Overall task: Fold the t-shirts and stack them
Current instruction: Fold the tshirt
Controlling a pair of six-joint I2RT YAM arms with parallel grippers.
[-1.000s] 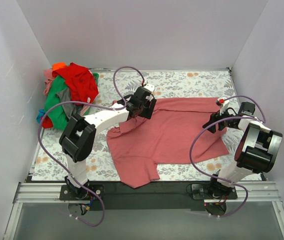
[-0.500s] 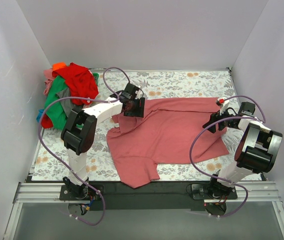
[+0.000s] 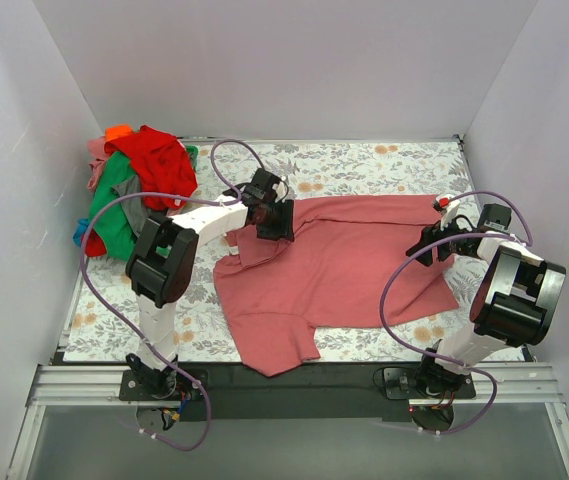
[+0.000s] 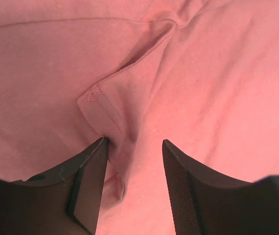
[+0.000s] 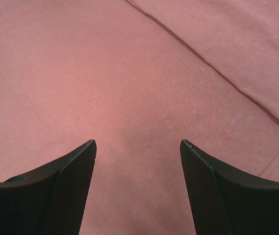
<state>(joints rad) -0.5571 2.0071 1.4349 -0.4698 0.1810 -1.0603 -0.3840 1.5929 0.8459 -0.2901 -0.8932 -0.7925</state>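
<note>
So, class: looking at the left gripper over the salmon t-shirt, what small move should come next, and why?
Probably close the left gripper on the hemmed fold of the salmon t-shirt. Its jaws stand open, astride that raised ridge of cloth, so a pinch would likely catch it. The right gripper hovers open over flat cloth.
</note>
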